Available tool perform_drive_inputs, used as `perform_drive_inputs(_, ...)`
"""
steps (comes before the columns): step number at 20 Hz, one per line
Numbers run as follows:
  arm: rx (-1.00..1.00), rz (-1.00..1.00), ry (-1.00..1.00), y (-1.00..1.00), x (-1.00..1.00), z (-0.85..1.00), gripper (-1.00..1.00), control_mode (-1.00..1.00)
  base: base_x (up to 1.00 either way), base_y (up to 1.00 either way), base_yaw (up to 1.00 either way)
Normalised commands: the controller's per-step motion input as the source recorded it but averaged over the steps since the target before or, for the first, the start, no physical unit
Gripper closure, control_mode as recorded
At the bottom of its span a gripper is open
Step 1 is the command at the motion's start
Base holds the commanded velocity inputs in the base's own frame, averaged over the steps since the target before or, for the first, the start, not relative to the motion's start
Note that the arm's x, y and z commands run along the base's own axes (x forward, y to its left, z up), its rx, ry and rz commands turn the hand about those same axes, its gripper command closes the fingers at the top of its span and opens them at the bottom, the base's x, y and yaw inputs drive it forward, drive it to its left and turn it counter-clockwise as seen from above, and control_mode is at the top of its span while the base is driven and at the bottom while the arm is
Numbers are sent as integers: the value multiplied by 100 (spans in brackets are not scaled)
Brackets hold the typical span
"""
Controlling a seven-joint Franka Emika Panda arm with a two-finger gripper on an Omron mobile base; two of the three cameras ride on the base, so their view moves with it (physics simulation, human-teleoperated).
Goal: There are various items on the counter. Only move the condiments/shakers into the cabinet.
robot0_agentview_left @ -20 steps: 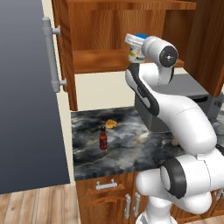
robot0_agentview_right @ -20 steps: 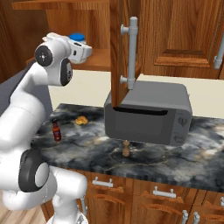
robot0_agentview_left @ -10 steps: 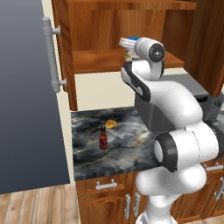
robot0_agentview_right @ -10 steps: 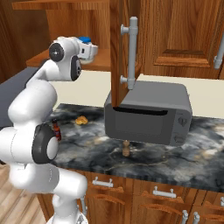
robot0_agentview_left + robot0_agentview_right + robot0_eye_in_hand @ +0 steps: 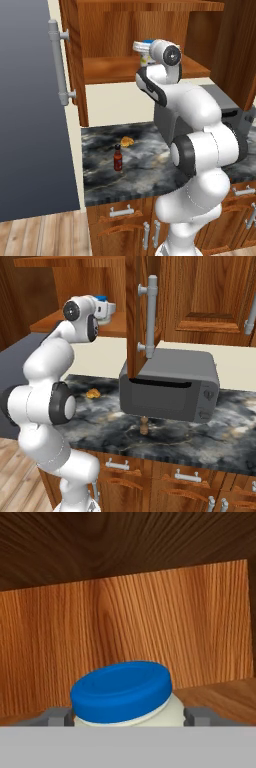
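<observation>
The white arm is swinging its two-finger gripper [image 5: 127,718] deeper into the reddish-brown wooden wall cabinet [image 5: 115,67] than a second ago, so the first condiment is nearing its drop-off. The grey fingers [image 5: 56,716] are standing wide at nine and three o'clock of the squat, smooth white jar with the glossy round blue lid [image 5: 121,693], seemingly holding it above the grained shelf. On the dark veined marble counter [image 5: 102,170], the slim dark-red sauce bottle [image 5: 118,158] and the orange-tan food lump [image 5: 127,142] at its one o'clock are waiting, and the tiny turned-wood shaker [image 5: 144,426] too.
</observation>
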Motion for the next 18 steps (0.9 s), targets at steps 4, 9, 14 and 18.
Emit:
perform_drive_inputs(4,-1,0,0,0,45,-48,100,-100,0,0,0)
perform_drive_inputs(9,0,0,0,0,17,-63,100,-100,0,0,0)
perform_drive_inputs(14,0,0,0,0,-4,-24,-100,-100,0,0,0)
perform_drive_inputs(18,0,0,0,0,0,0,-100,-100,0,0,0)
